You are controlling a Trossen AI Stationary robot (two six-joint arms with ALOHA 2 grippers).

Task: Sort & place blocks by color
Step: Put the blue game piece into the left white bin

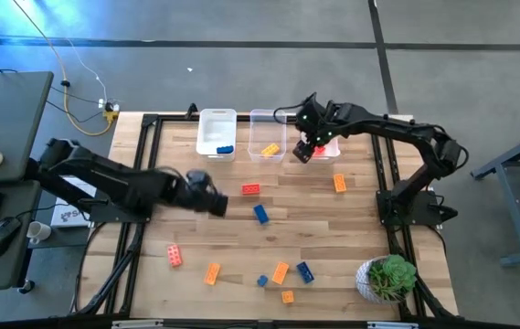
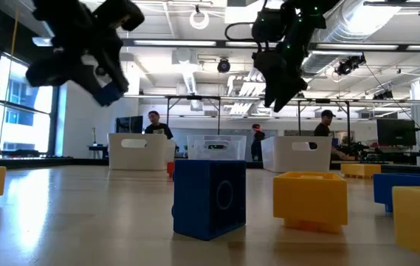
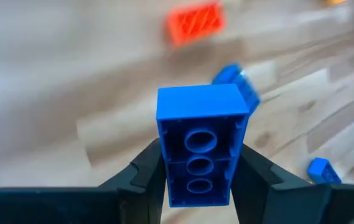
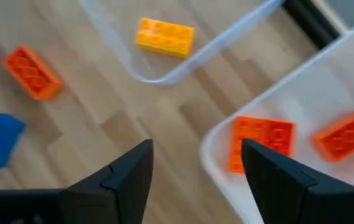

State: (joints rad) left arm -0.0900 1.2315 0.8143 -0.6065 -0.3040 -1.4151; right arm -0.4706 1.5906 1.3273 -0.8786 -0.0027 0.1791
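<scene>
Jaws of left gripper (image 3: 198,180) clamp a blue block (image 3: 201,143) above the wooden table (image 1: 333,228); right gripper (image 4: 195,180) jaws apart, empty, red blocks (image 4: 260,143) binned just ahead. Room behind blurred.

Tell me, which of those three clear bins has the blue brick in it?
The left bin, nearest the left arm: a blue brick lies inside. The middle bin holds a yellow one.

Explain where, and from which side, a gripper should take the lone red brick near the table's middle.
Take the red brick across its narrow width, fingers on its two long side faces, coming straight down. It lies flat, studs down, bare wood all round. The open right gripper seems free; the left gripper holds a blue brick.
</scene>
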